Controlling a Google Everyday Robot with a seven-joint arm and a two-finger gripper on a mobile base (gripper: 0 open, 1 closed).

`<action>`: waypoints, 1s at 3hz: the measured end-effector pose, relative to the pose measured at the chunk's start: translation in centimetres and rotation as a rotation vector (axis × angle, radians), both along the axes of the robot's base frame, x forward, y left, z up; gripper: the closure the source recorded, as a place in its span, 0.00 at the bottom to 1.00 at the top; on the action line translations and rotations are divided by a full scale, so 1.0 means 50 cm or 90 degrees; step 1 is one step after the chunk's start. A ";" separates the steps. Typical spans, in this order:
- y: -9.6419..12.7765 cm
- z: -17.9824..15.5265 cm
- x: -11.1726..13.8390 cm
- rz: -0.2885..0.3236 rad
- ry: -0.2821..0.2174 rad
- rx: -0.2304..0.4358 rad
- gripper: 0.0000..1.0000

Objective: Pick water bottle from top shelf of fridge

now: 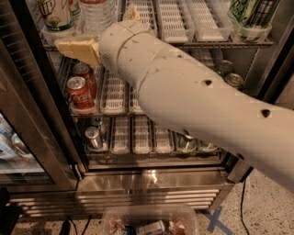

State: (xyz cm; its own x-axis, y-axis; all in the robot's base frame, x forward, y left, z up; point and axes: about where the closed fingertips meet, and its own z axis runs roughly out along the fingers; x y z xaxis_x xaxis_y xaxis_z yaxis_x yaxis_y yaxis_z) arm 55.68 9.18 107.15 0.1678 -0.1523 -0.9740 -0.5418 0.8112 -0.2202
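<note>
The printed bottle stands just left of the water bottle, which is on the top shelf of the fridge. My gripper is at the water bottle with its fingers spread apart, and my arm stretches away to the right of it.

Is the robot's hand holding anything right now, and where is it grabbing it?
Nothing is held. The gripper is open in front of the top shelf, by the water bottle standing there.
</note>
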 end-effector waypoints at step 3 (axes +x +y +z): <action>0.026 0.030 0.012 -0.026 -0.020 0.060 0.00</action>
